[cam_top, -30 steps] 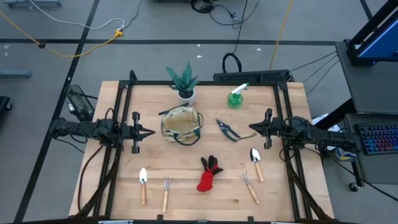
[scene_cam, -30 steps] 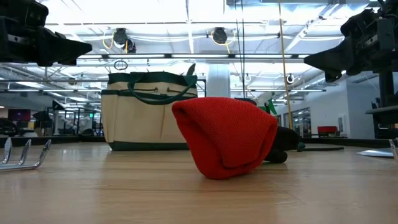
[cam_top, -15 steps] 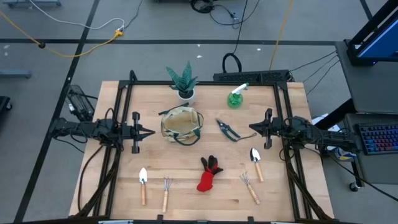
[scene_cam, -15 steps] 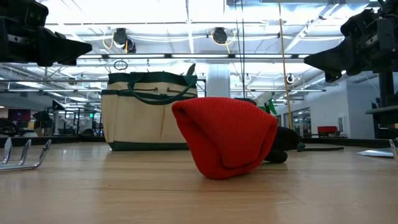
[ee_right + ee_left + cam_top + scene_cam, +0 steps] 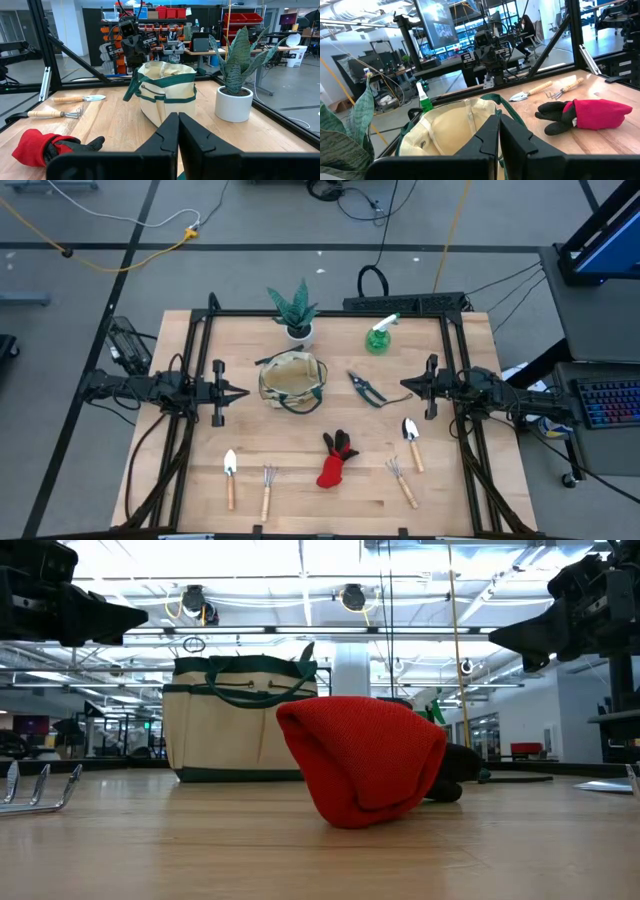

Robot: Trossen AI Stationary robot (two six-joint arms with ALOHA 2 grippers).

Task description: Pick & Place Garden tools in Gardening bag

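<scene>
Nothing packed yet: all 7 tools lie around the round beige fabric bag (image 5: 292,379); left hand (image 5: 243,392) and right hand (image 5: 404,388), both closed and empty, flank it

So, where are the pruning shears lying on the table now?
In the high view, the pruning shears lie near the table's middle, just right of the gardening bag and below the green spray bottle, nearer the right gripper.

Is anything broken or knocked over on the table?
Nothing stands out. The gardening bag and the potted plant stand upright, the glove and the tools lie flat on the table, and nothing looks spilled or broken.
</scene>
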